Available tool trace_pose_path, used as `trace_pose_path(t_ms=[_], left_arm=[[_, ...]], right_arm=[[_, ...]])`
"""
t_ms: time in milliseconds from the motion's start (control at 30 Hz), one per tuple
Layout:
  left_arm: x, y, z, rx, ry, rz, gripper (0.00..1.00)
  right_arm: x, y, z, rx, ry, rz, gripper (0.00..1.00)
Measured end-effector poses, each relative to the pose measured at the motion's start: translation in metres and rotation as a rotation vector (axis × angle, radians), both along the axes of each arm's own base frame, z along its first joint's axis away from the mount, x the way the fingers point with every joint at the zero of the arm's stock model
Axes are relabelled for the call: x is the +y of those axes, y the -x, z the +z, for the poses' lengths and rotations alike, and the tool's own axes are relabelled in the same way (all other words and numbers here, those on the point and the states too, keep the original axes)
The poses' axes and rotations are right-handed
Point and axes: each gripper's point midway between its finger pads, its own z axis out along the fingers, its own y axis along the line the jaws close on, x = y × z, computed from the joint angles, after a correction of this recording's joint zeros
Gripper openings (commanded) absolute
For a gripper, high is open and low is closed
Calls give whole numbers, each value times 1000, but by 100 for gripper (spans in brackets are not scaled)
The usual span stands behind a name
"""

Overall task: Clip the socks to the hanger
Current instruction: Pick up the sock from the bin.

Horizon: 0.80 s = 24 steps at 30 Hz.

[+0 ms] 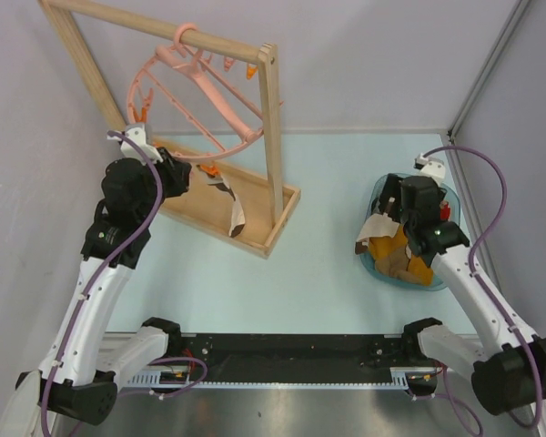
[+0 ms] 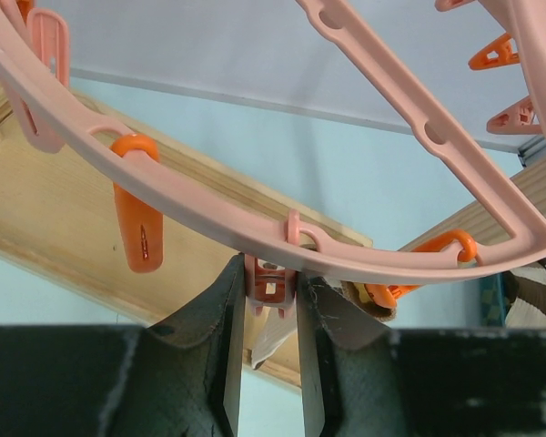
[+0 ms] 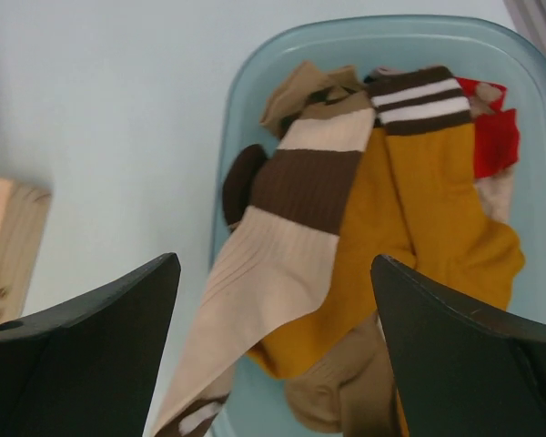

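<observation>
The pink round hanger (image 1: pixel 220 96) hangs by its hook from the wooden rack's top bar. My left gripper (image 1: pixel 184 173) is at the hanger's lower rim (image 2: pixel 191 214), its jaws shut on a small pink clip (image 2: pixel 271 280). A brown-and-cream sock (image 1: pixel 236 211) hangs just to the right, by an orange clip (image 2: pixel 393 293). My right gripper (image 3: pixel 275 264) is open and empty, above a cream-and-brown sock (image 3: pixel 291 209). This sock lies with mustard socks (image 3: pixel 428 200) and a dark brown one (image 3: pixel 241 177) in the blue basin (image 3: pixel 255 73).
The wooden rack (image 1: pixel 273 137) stands at the back left on a flat wooden base (image 1: pixel 255 232). The basin (image 1: pixel 437 278) sits at the right near the side wall. A red piece of fabric (image 3: pixel 496 137) lies in its far corner. More orange clips (image 2: pixel 138 218) hang from the rim.
</observation>
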Motion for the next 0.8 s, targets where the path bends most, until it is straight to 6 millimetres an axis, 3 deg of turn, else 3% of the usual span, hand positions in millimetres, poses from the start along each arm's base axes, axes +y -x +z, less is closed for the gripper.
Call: trace_pose_path(t_ms=[167, 300, 400, 633, 733, 800], left_arm=[[-1, 0, -1, 8, 7, -2, 12], [-1, 0, -1, 11, 6, -2, 12], [-1, 0, -2, 16, 5, -2, 12], [-2, -2, -4, 24, 4, -3, 12], [-2, -2, -4, 25, 4, -3, 12], [-2, -2, -5, 26, 3, -3, 12]], right_arm=[[-44, -20, -34, 97, -27, -134, 84], [-62, -32, -63, 167, -74, -181, 80], [-63, -41, -80, 200, -115, -174, 75], [-60, -62, -95, 193, -211, -136, 65], [-62, -68, -106, 209, -242, -138, 56], [-61, -70, -113, 223, -258, -133, 43]])
